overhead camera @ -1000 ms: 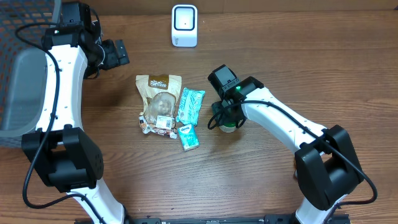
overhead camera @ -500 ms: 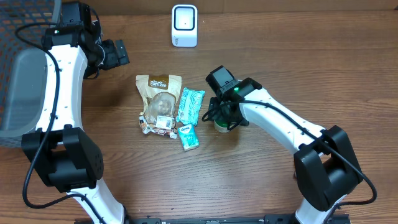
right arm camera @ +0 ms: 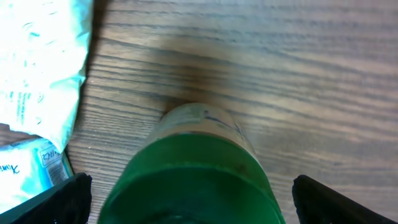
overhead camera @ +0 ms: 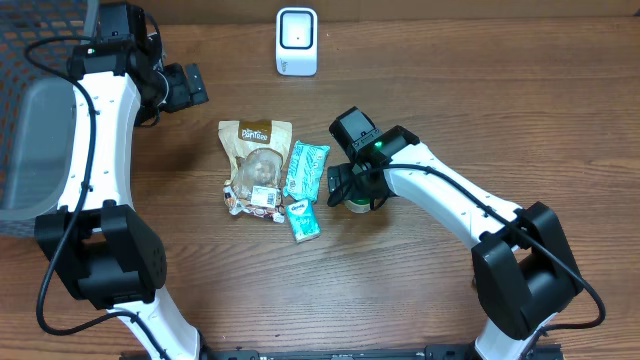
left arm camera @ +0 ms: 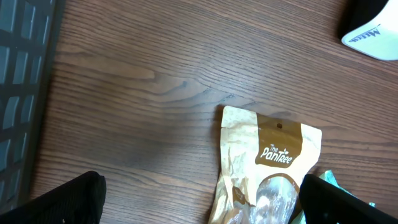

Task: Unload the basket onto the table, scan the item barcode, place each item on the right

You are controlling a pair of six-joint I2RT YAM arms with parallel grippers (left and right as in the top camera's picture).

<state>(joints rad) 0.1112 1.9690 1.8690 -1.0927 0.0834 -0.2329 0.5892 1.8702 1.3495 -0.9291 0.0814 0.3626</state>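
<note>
- At far left: mesh basket (overhead camera: 25, 110) beside the left arm, with no visible part in the scan.
- Left gripper (overhead camera: 188, 87): parked high over the bare table (overhead camera: 200, 290), well apart from the goods, fingers (left arm camera: 65, 199) spread wide with nothing between them.
- Mid-table: brown pouch (overhead camera: 255, 160), teal packet (overhead camera: 306, 168) and small teal box (overhead camera: 303, 221), lying flat side by side, none lifted.
- Behind them, at the far edge: white scanner (overhead camera: 297, 41), upright, nothing held before its window.
- Just right of the packets: green-lidded bottle (right arm camera: 199, 174), standing on the wood, probably the item to scan; no barcode visible on it from any view.
- Right gripper (overhead camera: 352, 192): down over the bottle, fingers (right arm camera: 65, 199) wide apart on either side of the lid, not clamped on it.
- Judged progress: early.
- Reached so far: the bottle gripped, shifted a little and let go again.
- Left to do: close on the bottle, lift, carry to the scanner well away at the back, turn the barcode toward the window.
</note>
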